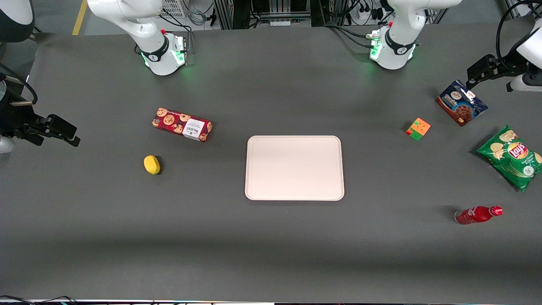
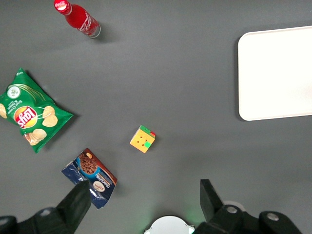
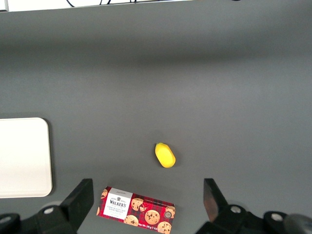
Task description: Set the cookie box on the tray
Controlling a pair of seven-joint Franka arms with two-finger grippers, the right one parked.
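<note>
Left arm raised at working end of bench, wrist camera facing down. Claw (image 2: 144,207) spread wide, fingers (image 2: 210,197) well apart, gripping nothing, hovering clear above bench surface.

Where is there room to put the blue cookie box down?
The tray holds nothing, so its whole top is free. Bare table also lies between the tray and the puzzle cube. It is crowded at the working arm's end: cookie box, chips bag and red bottle cluster there. The open end effector hovers over the cookie box.
</note>
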